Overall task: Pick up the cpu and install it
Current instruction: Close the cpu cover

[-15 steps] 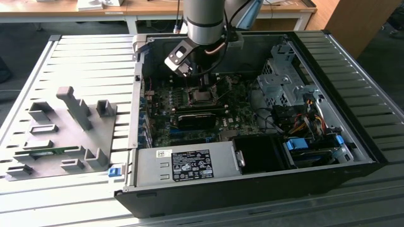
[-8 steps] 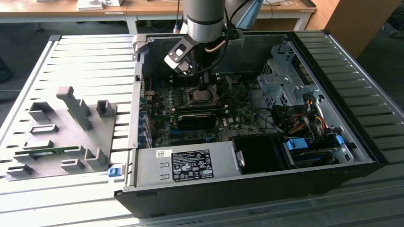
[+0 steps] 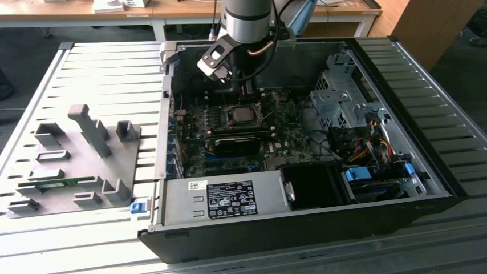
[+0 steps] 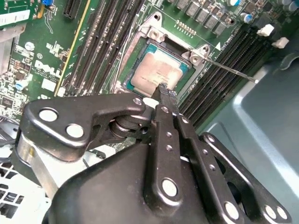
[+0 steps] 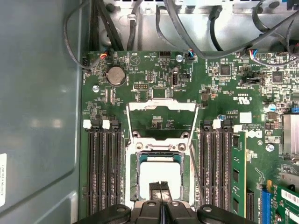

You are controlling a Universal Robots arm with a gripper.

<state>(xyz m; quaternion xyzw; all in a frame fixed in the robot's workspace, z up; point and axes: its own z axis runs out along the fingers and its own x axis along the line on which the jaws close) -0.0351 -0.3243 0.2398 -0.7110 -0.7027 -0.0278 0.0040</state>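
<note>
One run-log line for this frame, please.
cpu: lying flat in socket | load plate: open | gripper: shut, tips over cpu, contact unclear

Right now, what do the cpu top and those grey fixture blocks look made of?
The cpu: metal top by the look, silvery-grey with a soft satin sheen where light hits it. The fixture blocks: probably plastic, a flat uniform matte grey with no glint, though a painted finish can't be ruled out.

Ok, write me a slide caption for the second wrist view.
Shut gripper tip over the cpu, which lies in the open socket on the motherboard.
</note>
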